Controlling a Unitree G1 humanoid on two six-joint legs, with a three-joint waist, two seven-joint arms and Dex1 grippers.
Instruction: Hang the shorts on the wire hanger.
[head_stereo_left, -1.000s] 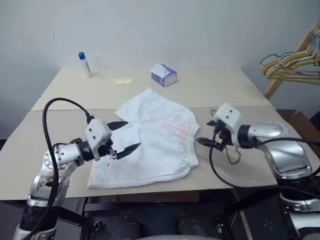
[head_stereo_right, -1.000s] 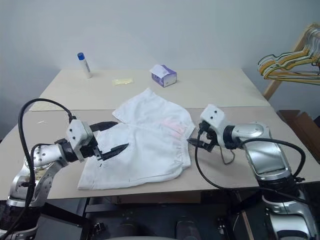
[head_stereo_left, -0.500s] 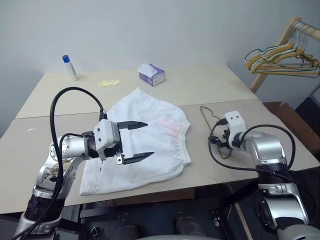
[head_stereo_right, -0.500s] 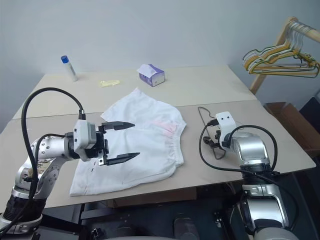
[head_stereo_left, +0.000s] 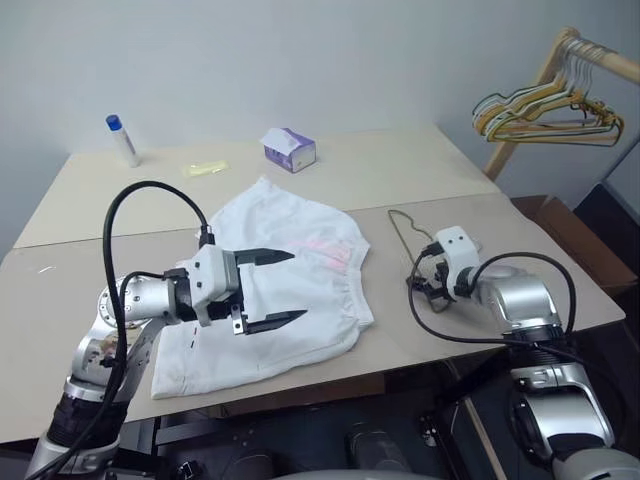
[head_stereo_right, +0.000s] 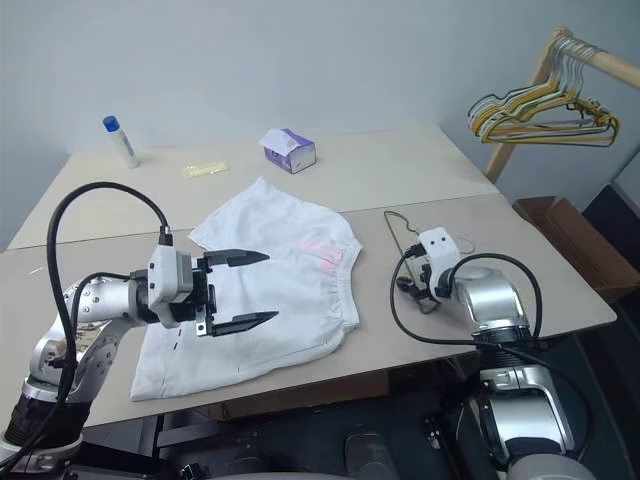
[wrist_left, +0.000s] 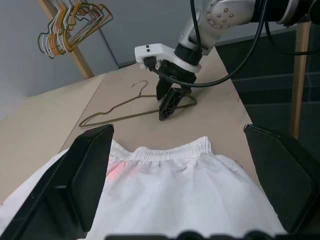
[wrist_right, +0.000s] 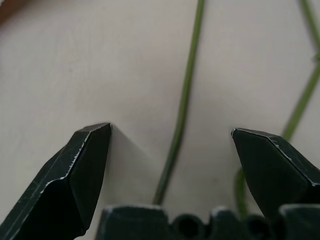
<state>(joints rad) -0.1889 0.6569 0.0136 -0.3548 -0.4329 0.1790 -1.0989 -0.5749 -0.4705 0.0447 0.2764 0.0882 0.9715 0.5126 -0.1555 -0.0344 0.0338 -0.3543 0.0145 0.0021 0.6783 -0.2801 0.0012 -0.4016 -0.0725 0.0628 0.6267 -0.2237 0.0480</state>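
One wire of the wire hanger runs lengthwise between the right end effector's parted, empty fingers, flat on the bench just right of the shorts. Over those shorts hangs the left end effector, wide open, empty, farther off.

shorts left of wire hanger, on table

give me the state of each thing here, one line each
shorts: lying spread flat on the table, not hung
wire hanger: lying flat on the table beside the shorts' waistband
left gripper: open, above the shorts, empty
right gripper: open, fingers astride a hanger wire
coloured hangers: hanging on the wooden rack
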